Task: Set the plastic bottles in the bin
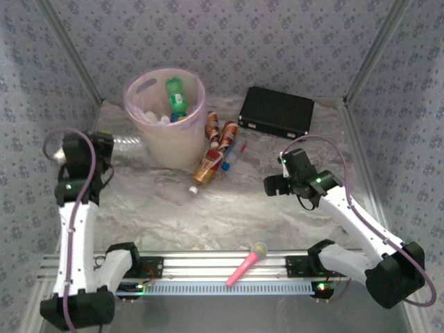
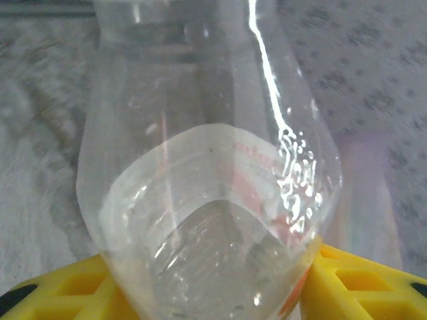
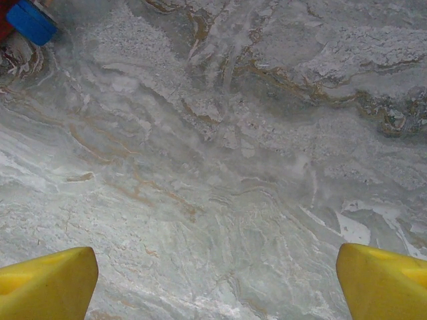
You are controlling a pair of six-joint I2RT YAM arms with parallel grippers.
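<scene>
The pale-pink bin (image 1: 146, 132) stands at the back left with a green bottle (image 1: 176, 96) and several small white things inside. My left gripper (image 1: 109, 146) is just left of the bin, shut on a clear bottle (image 1: 128, 143). In the left wrist view this clear bottle (image 2: 207, 173), with its white and red label, sits squeezed between the yellow fingers (image 2: 357, 287). Several orange-brown bottles (image 1: 208, 165) and one with a blue cap (image 1: 232, 154) lie against the bin's right side. My right gripper (image 1: 272, 185) hovers open over bare table, right of that pile; a blue cap (image 3: 30, 20) shows at its view's top left.
A flat black case (image 1: 276, 112) lies at the back right. A pink toy microphone (image 1: 248, 263) rests on the metal rail (image 1: 208, 267) between the arm bases. The marbled cloth (image 3: 220, 173) under the right gripper is bare. Patterned walls close in the sides.
</scene>
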